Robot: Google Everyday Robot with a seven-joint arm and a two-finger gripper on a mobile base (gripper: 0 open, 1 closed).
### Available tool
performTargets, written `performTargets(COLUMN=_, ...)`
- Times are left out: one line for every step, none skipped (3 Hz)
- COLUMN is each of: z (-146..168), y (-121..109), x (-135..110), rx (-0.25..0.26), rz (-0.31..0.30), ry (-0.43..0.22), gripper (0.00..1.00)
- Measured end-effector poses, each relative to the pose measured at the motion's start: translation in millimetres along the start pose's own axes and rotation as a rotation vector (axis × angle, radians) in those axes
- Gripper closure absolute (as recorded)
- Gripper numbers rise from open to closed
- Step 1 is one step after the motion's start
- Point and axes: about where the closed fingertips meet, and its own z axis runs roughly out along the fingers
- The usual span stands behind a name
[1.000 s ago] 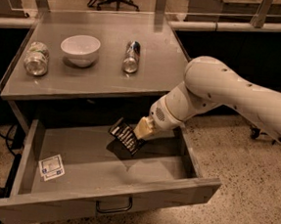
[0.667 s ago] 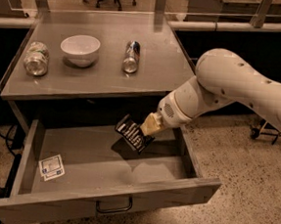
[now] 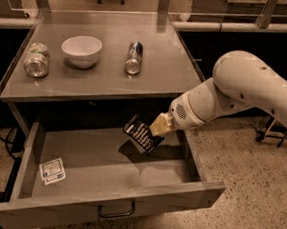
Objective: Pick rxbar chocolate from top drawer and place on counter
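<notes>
End effector (image 3: 155,130) mid-frame, angled down-left, pinching rxbar chocolate (image 3: 138,134).

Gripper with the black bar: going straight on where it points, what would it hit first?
The gripper points down-left, shut on the rxbar chocolate; straight on, it would likely meet the top drawer floor, though depth is unclear.

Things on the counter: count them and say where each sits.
3: jar at the left, bowl beside it, can in the middle. The gripper holds the chocolate bar over the drawer.

A jar (image 3: 37,60), bowl (image 3: 82,50) and can (image 3: 134,57) line the bench (image 3: 151,82) left to right; below, the hand (image 3: 158,128) holds the rxbar chocolate (image 3: 140,134) over the top drawer (image 3: 126,198).
</notes>
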Motion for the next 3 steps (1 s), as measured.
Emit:
performTargets(z=-36.3, y=2.2, x=-21.8, rx=0.045, rz=-0.003, ry=-0.036, gripper=1.0)
performTargets(z=-68.1, y=2.8, x=-36.1, rx=0.081, rz=-0.006, ry=-0.08, gripper=1.0)
performTargets(z=-98.0, y=-2.5, x=-45.1, rx=0.11, rz=0.008, ry=-0.135, gripper=1.0)
